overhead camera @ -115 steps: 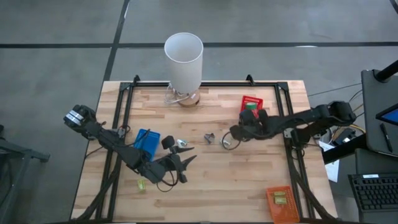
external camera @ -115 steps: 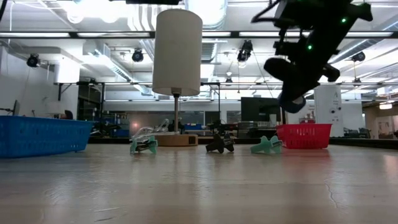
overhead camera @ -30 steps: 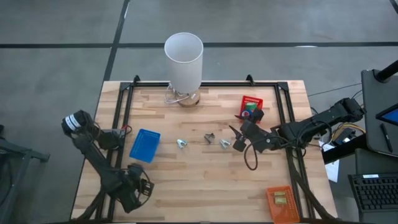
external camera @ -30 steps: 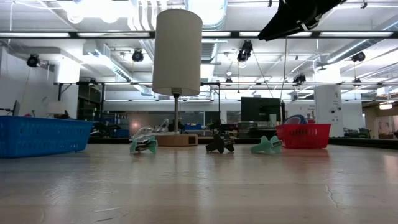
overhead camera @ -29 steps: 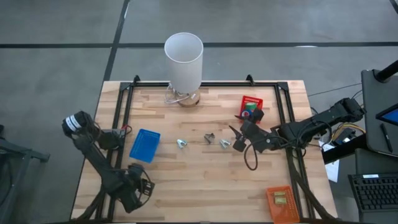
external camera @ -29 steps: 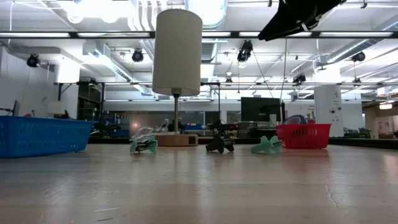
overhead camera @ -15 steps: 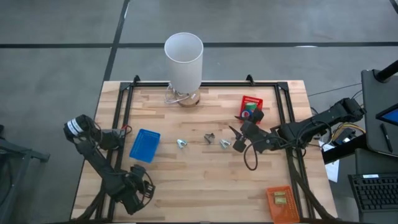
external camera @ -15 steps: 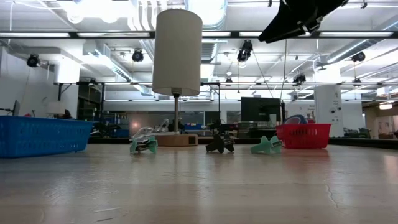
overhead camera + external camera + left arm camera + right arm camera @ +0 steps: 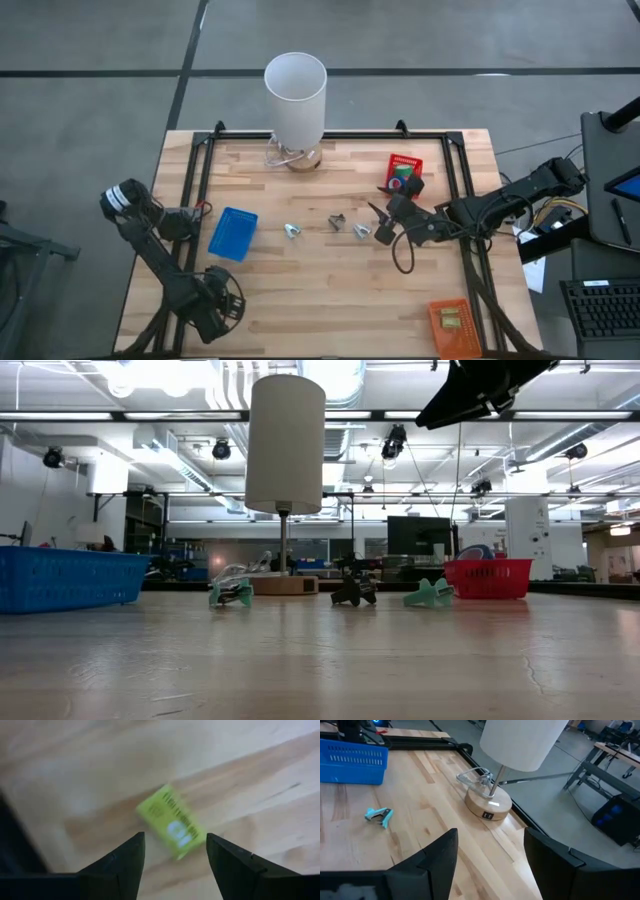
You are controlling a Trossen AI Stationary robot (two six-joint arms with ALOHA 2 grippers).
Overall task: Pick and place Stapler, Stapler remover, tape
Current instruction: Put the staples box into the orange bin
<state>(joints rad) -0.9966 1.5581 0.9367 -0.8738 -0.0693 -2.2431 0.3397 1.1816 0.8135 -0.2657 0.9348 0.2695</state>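
Left gripper (image 9: 172,851), over the table's near-left corner, fingers spread apart and holding nothing. Directly ahead of it, between the fingertips' lines, lies a small yellow-green rectangular box of staples (image 9: 174,821), flat on the pale wooden tabletop (image 9: 260,780), its long axis diagonal to the finger gap. Right gripper (image 9: 490,851), fingers apart and empty, waits mid-table, much farther from the box.
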